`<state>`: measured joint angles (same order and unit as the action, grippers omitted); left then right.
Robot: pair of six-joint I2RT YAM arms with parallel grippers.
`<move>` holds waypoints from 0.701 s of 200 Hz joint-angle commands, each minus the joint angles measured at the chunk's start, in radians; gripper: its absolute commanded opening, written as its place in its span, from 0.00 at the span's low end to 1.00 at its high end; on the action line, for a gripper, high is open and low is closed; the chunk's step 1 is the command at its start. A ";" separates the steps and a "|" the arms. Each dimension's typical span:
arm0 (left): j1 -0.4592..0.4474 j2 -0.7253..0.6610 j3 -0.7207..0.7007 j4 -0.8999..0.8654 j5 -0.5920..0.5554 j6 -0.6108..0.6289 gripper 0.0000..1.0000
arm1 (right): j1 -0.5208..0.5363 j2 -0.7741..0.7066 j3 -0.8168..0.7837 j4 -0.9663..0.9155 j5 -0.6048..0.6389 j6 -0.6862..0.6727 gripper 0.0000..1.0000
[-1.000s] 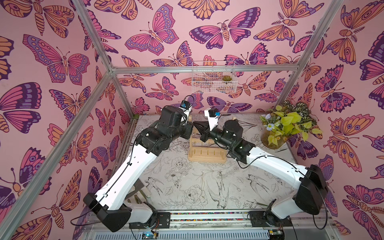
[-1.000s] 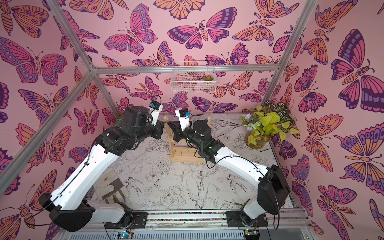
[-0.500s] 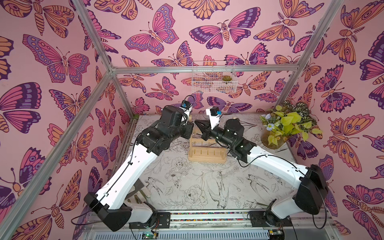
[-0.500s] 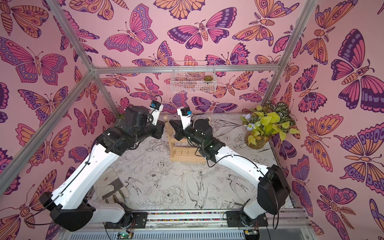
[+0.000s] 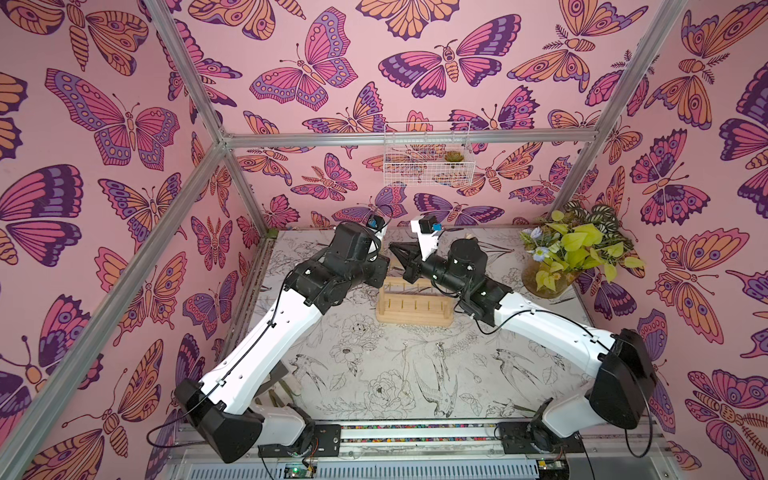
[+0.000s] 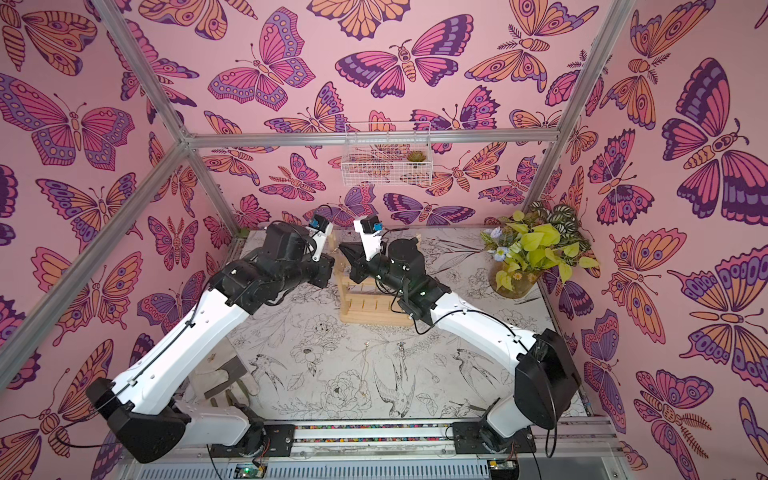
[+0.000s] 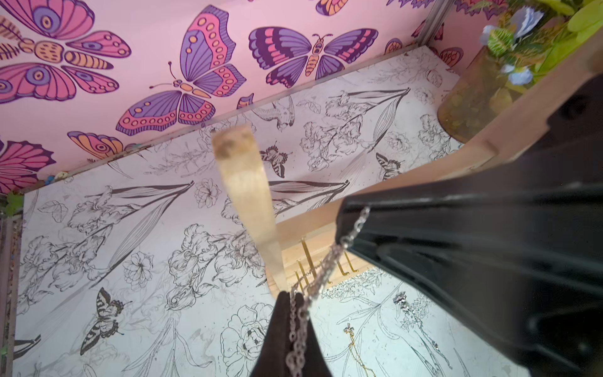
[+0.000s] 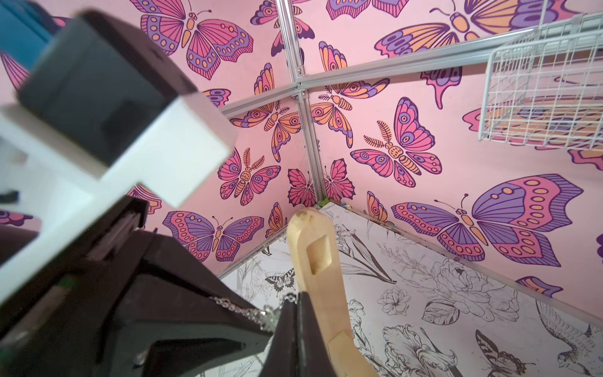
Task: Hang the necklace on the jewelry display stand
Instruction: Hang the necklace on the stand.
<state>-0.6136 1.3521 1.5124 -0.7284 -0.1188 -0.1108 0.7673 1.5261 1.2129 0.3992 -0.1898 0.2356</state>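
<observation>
Necklace (image 7: 327, 265) still held, left fingers (image 7: 274, 342), right fingers (image 7: 440, 235), barely shifted

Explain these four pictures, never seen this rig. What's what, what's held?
Two robot arms, the left arm and right arm, are mounted at the table's near edge; each ends in two-finger jaws. Two pictures come from one overhead stereo camera, two from cameras on the wrists. On the table stand a wooden jewelry stand and a potted plant; a wire basket hangs on the back wall. Both jaws are shut, stretching a thin necklace between them near the stand's top. Other loose chains lie on the table.
</observation>
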 commanded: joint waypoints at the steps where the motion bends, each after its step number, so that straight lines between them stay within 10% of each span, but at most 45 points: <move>1: 0.008 -0.052 -0.024 0.024 0.018 -0.023 0.00 | -0.003 -0.001 -0.017 -0.011 -0.027 0.012 0.00; 140: 0.006 -0.112 -0.095 0.030 0.066 -0.058 0.00 | 0.000 -0.063 -0.106 -0.028 -0.022 0.031 0.00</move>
<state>-0.6132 1.2758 1.4353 -0.7071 -0.0704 -0.1509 0.7681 1.5047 1.1198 0.3878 -0.2131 0.2615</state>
